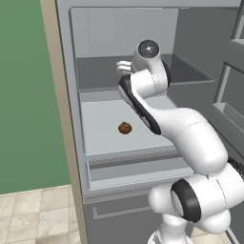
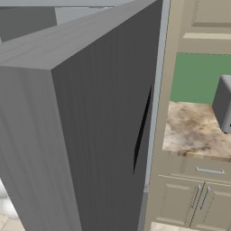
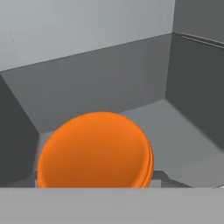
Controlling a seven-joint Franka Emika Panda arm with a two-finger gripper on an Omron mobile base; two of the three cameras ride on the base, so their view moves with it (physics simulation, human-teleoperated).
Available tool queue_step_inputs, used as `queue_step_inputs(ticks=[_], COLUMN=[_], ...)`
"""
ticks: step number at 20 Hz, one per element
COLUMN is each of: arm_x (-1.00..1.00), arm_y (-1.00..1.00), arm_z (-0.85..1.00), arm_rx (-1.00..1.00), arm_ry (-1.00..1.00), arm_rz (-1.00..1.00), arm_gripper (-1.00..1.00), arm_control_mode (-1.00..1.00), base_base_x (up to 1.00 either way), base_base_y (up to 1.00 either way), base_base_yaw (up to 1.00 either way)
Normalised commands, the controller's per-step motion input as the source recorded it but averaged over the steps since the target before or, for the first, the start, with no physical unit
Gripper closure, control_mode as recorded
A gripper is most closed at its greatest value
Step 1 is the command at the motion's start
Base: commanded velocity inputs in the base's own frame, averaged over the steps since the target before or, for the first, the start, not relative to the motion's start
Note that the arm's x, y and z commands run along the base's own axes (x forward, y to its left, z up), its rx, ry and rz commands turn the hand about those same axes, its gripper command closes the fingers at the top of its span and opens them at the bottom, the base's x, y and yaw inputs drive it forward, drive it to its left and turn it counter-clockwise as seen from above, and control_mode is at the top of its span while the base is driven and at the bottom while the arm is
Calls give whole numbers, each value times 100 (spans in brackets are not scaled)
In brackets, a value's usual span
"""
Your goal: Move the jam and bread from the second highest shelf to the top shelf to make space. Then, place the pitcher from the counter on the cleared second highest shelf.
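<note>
jam (image 3: 95,151) up over top shelf (image 1: 102,78), right under hand (image 1: 123,66); grip on jar likely, release state cannot tell. light, rigid, smooth lid, slippery: pinch paler band at sides. bread (image 1: 125,127) below on second highest shelf (image 1: 102,136): soft, lumpy, grip across middle.

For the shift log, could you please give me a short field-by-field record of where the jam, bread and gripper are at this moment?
jam: orange lid close below the hand camera, over the dark grey top shelf
bread: lying alone on the pale second highest shelf
gripper: reaching into the top shelf space; a grip on the jam is likely but unconfirmed
counter: marbled, right of the fridge; grey appliance on it
</note>
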Motion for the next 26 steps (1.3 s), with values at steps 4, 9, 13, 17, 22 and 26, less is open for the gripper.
queue_step_inputs(ticks=[4, 9, 13, 17, 22, 26], arm_x=[83, 86, 88, 81, 32, 0], arm_y=[0, 0, 0, 0, 0, 1], arm_z=[-33, -19, -11, -15, -12, 0], arm_rx=[0, 0, 0, 0, -2, -5], arm_ry=[0, 0, 0, 0, 0, 0], arm_rz=[0, 0, 0, 0, 0, 0], arm_gripper=[100, 100, 100, -100, -100, -100], arm_control_mode=[-100, -100, -100, -100, -100, -100], base_base_x=[0, 0, 0, 0, 0, 0], base_base_y=[0, 0, 0, 0, 0, 0], base_base_yaw=[0, 0, 0, 0, 0, 0])
